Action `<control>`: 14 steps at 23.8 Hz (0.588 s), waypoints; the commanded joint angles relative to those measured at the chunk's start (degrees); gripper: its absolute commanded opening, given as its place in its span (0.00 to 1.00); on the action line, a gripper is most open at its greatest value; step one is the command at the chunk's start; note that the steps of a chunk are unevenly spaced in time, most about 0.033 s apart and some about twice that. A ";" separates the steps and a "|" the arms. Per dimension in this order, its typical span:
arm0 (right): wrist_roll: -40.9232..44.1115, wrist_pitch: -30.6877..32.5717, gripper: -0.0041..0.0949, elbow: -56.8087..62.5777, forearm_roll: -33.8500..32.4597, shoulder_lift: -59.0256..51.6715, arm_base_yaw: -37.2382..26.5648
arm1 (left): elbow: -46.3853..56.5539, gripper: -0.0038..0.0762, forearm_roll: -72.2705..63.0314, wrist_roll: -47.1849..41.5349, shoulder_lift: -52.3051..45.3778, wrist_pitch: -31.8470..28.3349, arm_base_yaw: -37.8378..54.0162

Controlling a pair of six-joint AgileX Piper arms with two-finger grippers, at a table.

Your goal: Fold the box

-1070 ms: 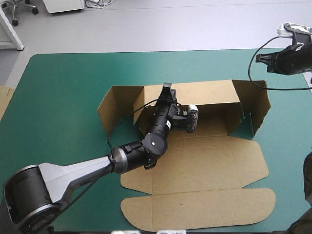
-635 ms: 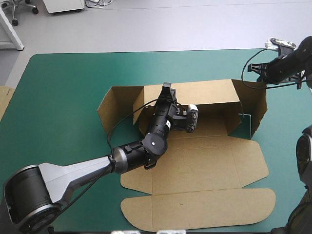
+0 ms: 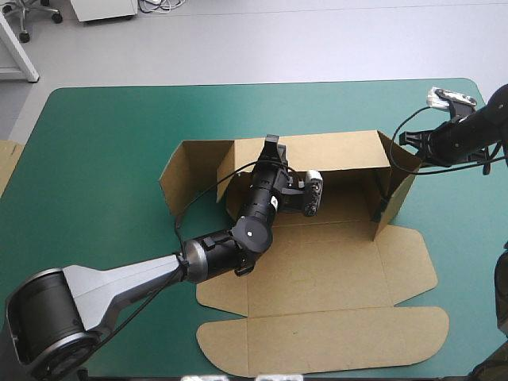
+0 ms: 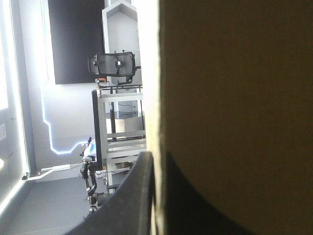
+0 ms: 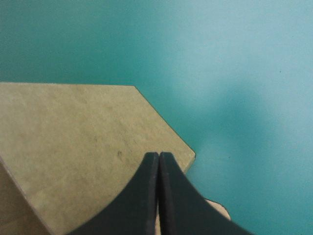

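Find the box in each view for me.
High view: the box lies mid-table, back wall raised, lid flat.
Left wrist view: its board fills the right half of the view, clamped in the left gripper.
Right wrist view: its end flap lies at the tip of the shut right gripper.
Shared: the teal-green cover, high and right wrist views only.

The brown box (image 3: 317,278) sits on the teal-green table (image 3: 103,143). Its back wall stands up and its lid lies flat.

High view overlooks the table (image 3: 103,135) — both wrist views sit close against the box (image 3: 317,270).
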 commanded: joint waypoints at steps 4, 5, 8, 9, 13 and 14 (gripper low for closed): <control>-3.69 0.10 0.02 3.34 3.21 -6.46 0.24 | -1.21 0.04 -0.13 -0.24 -2.02 2.06 0.27; -4.33 -0.75 0.02 5.22 3.21 -7.29 0.74 | -1.21 0.04 -0.13 -0.24 -2.02 2.06 0.27; -7.73 -7.19 0.02 10.99 3.09 -9.65 2.47 | -1.21 0.04 -0.13 -0.24 -2.02 2.06 0.27; -8.78 -8.58 0.02 12.39 3.09 -10.26 2.52 | -1.21 0.04 -0.13 -0.24 -2.02 2.06 0.27; -12.58 -10.30 0.02 15.61 2.93 -11.26 2.52 | -1.21 0.04 -0.13 -0.24 -2.02 2.06 0.27; -14.04 -10.30 0.03 15.82 2.93 -11.26 2.52 | -1.21 0.04 -0.13 -0.24 -2.02 2.06 0.27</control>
